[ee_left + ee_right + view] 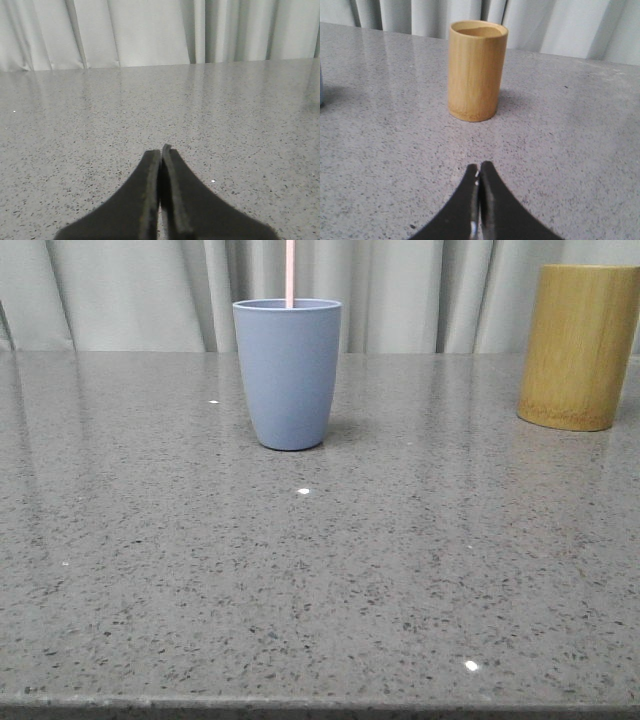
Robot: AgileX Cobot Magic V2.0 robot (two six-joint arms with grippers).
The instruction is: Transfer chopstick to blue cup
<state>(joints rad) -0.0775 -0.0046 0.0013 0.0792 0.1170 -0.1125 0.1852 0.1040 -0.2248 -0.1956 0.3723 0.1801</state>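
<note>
The blue cup [288, 373] stands upright on the grey stone table, left of centre in the front view. A pale pink chopstick [290, 273] stands in it and rises out of the top of the frame. Neither gripper shows in the front view. In the left wrist view my left gripper [161, 150] is shut and empty over bare tabletop. In the right wrist view my right gripper [479, 167] is shut and empty, a short way in front of the bamboo cylinder [477, 69]. A sliver of the blue cup shows at that view's edge [321, 87].
The yellow-brown bamboo cylinder [580, 346] stands upright at the back right of the table. Pale curtains [140, 290] hang behind the table's far edge. The table's front edge [320, 705] runs along the bottom of the front view.
</note>
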